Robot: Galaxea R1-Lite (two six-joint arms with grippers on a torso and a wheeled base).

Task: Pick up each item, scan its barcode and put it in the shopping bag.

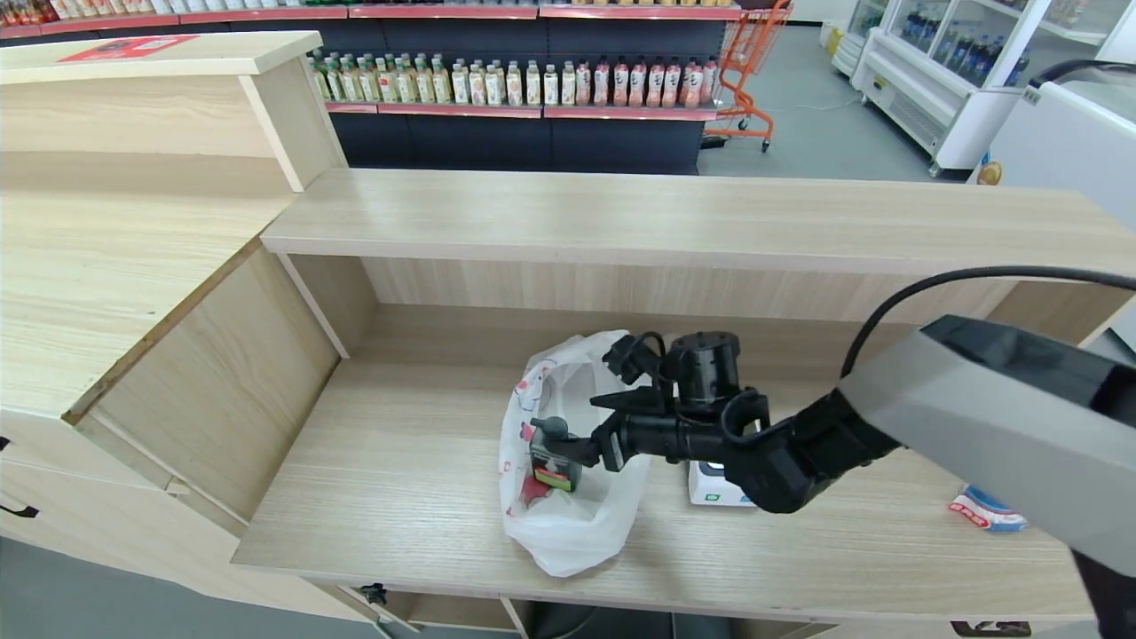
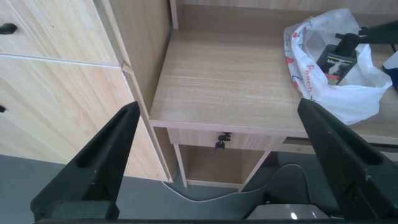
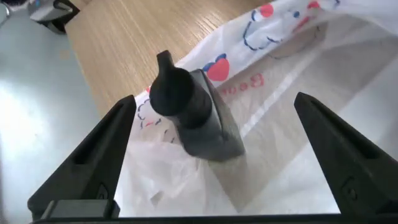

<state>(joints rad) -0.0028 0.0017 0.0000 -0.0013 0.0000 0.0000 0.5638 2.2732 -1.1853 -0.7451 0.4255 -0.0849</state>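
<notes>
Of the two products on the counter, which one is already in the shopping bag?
The dark pump-top bottle, which sits inside the white shopping bag. The blue and red packet lies on the bare counter, off to the right.

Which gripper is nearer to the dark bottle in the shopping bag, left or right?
Right. The right gripper hangs open close above the dark bottle in the shopping bag. The left gripper is open beyond the counter's front left corner, far away.

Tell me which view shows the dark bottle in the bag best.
The right wrist view: the dark bottle is near, cap and body plain. The head view shows its label, small, inside the shopping bag. The left wrist view shows it far off.
</notes>
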